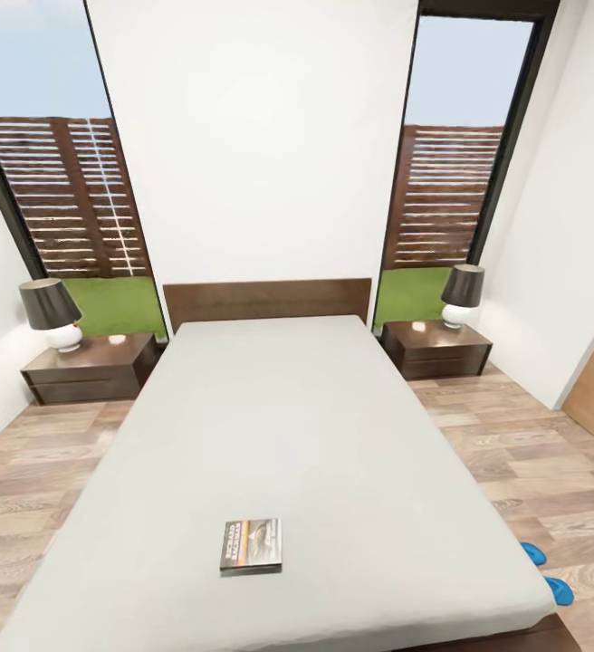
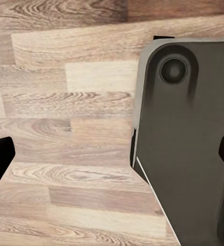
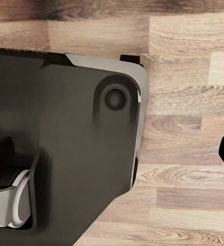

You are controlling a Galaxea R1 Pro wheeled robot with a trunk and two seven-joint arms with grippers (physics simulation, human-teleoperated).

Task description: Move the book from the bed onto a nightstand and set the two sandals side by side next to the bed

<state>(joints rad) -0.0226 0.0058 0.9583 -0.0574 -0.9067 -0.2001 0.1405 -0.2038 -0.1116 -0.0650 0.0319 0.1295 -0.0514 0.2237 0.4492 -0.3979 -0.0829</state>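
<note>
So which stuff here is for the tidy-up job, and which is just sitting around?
For the job: book, bed, left nightstand, right nightstand, two blue sandals.

Just there: two lamps, windows, wood floor.

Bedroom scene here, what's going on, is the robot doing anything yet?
Nothing is being handled yet. The robot faces the foot of the bed, where the book lies flat on the mattress near the close end. Two blue sandals show on the wood floor by the bed's right side. A nightstand with a lamp stands at each side of the headboard. The wrist cameras look down at floor and the robot's dark base, with fingertips apart and holding nothing.
</note>
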